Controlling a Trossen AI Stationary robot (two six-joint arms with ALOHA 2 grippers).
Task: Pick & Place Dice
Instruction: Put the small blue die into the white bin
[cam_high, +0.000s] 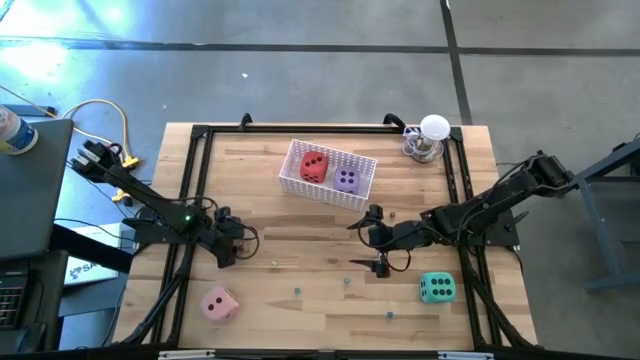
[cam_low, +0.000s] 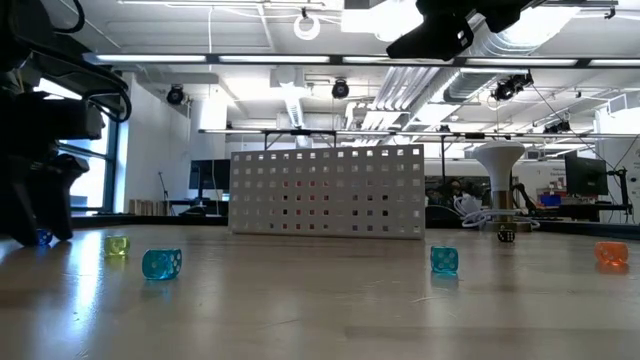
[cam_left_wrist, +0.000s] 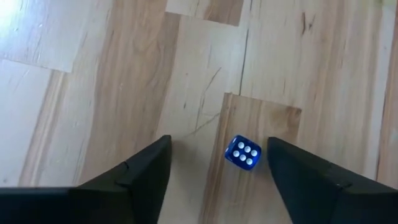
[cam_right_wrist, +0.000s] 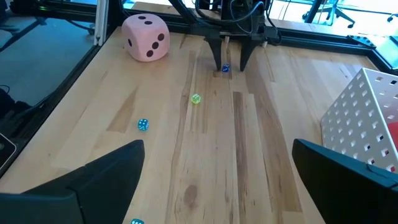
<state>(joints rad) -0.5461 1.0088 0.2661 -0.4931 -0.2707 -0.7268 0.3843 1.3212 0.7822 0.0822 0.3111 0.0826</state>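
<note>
Blue translucent small die (cam_left_wrist: 242, 152) shows you its six-pip face, sitting between the left gripper's (cam_left_wrist: 217, 168) spread fingers on the pale wood-plank table (cam_left_wrist: 93, 93); right gripper (cam_right_wrist: 217, 180) gapes wide.

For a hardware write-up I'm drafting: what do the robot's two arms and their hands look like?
Both arms are dark, slender and jointed. The left arm carries a small green light and cabling along its links; the right arm is black too. Each ends in a two-fingered hand: the left hand and right hand both have flat, matte black, wedge-shaped fingers with angular edges.
</note>
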